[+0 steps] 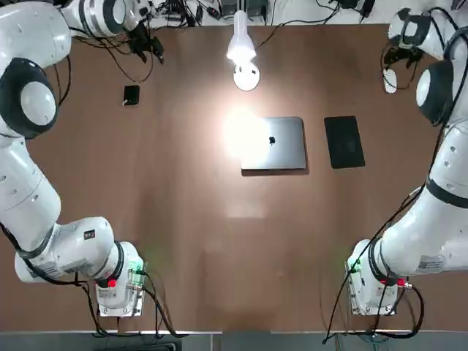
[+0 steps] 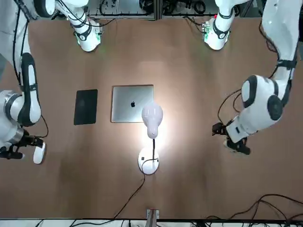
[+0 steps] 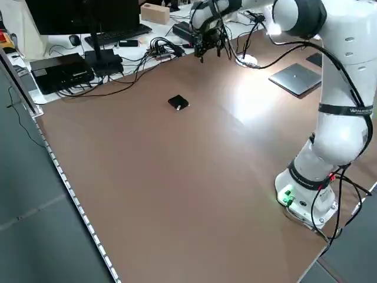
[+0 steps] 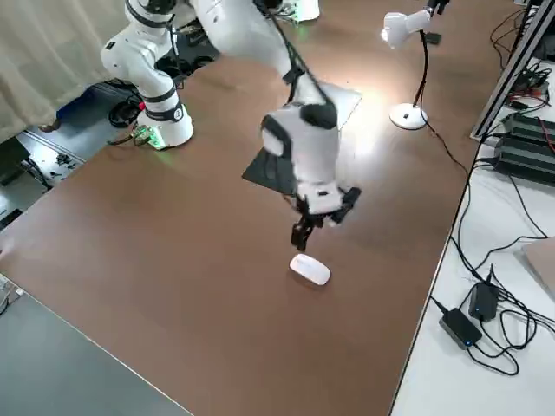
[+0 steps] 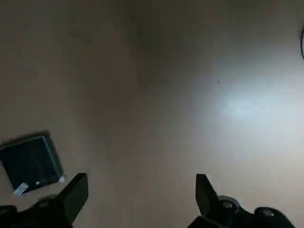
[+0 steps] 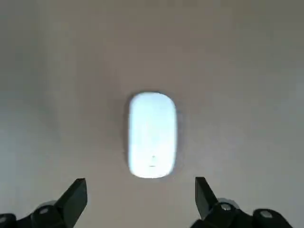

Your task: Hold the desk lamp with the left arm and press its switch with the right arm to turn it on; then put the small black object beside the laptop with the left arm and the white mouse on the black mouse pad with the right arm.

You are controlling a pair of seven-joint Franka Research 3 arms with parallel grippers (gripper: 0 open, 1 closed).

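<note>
We see the right claw (image 6: 140, 202) released, hovering above the smooth white oval mouse (image 6: 152, 135) on the brown worktop (image 1: 183, 234). The left claw (image 5: 141, 199), also released, hangs near the small glossy black block (image 5: 31, 162); the white cone-headed desk lamp (image 1: 243, 55) glows.

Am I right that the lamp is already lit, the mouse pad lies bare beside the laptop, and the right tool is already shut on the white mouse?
Not quite: the right tool is open, with the white mouse lying untouched on the table, as the right wrist view shows. The lamp is lit, and the mouse pad lies bare beside the laptop.
</note>
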